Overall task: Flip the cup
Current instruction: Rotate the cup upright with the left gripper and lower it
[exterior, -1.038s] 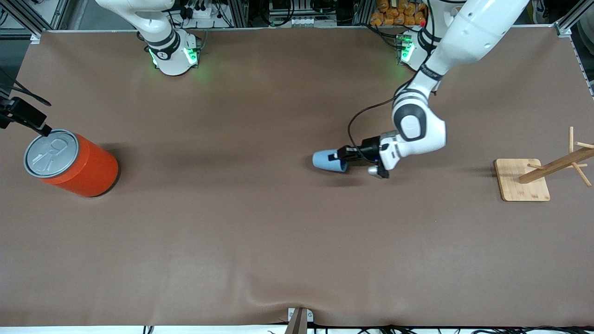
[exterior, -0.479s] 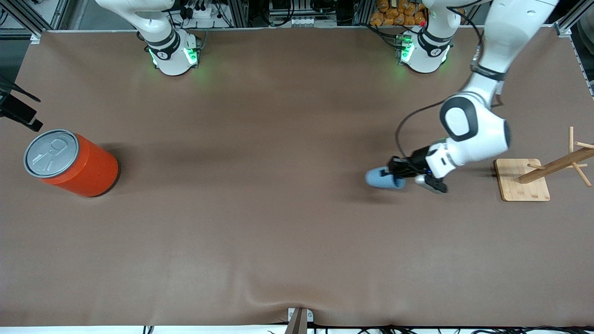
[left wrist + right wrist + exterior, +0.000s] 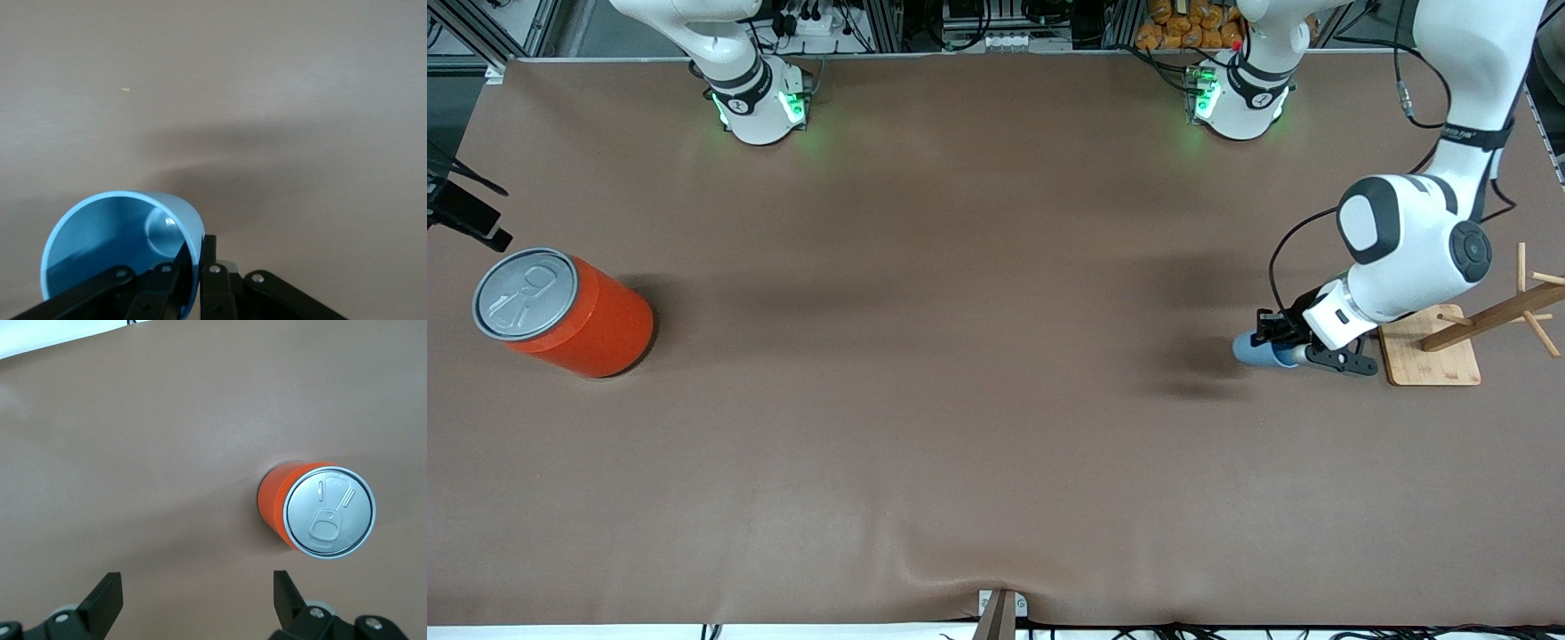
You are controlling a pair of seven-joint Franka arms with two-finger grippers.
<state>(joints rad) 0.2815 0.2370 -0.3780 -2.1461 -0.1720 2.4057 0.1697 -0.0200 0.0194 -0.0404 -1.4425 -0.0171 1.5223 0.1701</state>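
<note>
Front view: your left gripper [image 3: 1267, 342] holds the cup [image 3: 1252, 350] mouth up above the brown table [image 3: 960, 427], toward the left arm's end, just beside the wooden rack [image 3: 1467, 333]. Only the cup's closed end and part of its pale blue wall show; the wrist housing covers the rest. Your right gripper [image 3: 463, 213] is cut off at the frame edge, waiting over the table's edge near the orange can [image 3: 560, 313]. Lettering on the left forearm band is too small to read.

Left wrist view: the fingers [image 3: 212, 280] pinch the cup's [image 3: 120, 247] rim, one inside and one outside the wall. The mouth faces the camera (darker blue inside, a bright glint on the base). The frame edge crops its lower rim.

Right wrist view: the fingers [image 3: 103, 600] stand spread wide, nothing between them. The can [image 3: 320, 510] stands upright, its grey pull-tab lid showing no readable writing.
</note>
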